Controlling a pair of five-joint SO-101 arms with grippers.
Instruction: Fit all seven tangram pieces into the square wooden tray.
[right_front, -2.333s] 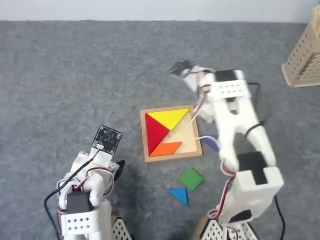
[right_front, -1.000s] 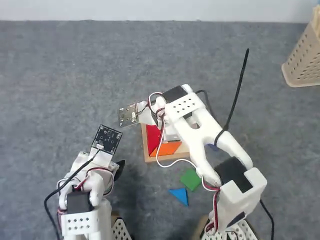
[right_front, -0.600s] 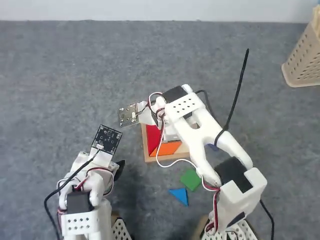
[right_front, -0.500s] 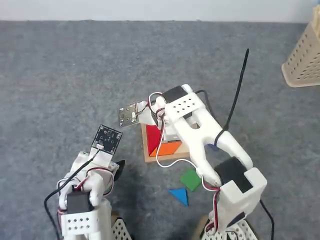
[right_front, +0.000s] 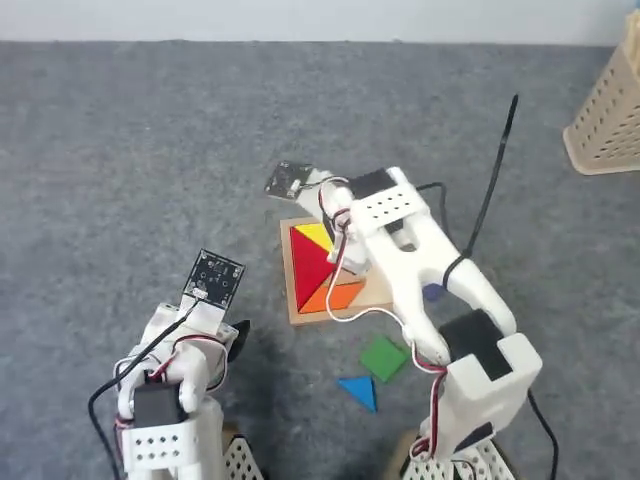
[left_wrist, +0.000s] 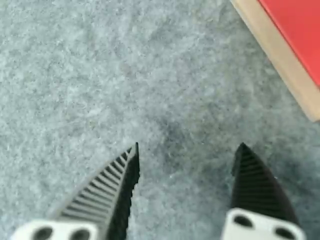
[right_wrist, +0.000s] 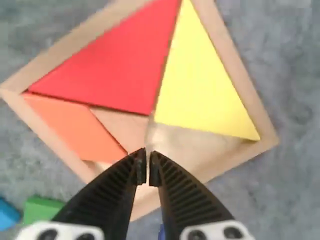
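The square wooden tray (right_front: 292, 305) lies mid-table and holds a red triangle (right_front: 308, 266), a yellow triangle (right_front: 312, 236) and an orange parallelogram (right_front: 335, 296). My right arm (right_front: 400, 235) stretches over the tray's near right part. Its gripper (right_wrist: 143, 160) is shut, tips just above the bare wood (right_wrist: 175, 145) between the yellow triangle (right_wrist: 200, 90), red triangle (right_wrist: 115, 70) and orange piece (right_wrist: 75, 127). A green square (right_front: 383, 357) and a blue triangle (right_front: 358, 390) lie on the carpet in front of the tray. My left gripper (left_wrist: 185, 160) stands open over bare carpet, left of the tray's rim (left_wrist: 280, 55).
A purple piece (right_front: 432, 292) peeks out beside the right arm, right of the tray. A perforated wooden stand (right_front: 605, 110) occupies the far right corner. A black cable (right_front: 495, 170) rises from the right arm. Grey carpet covers the table.
The right arm swung from the tray's right side across to its left edge, then back toward the far side over the tray. The left arm kept still.
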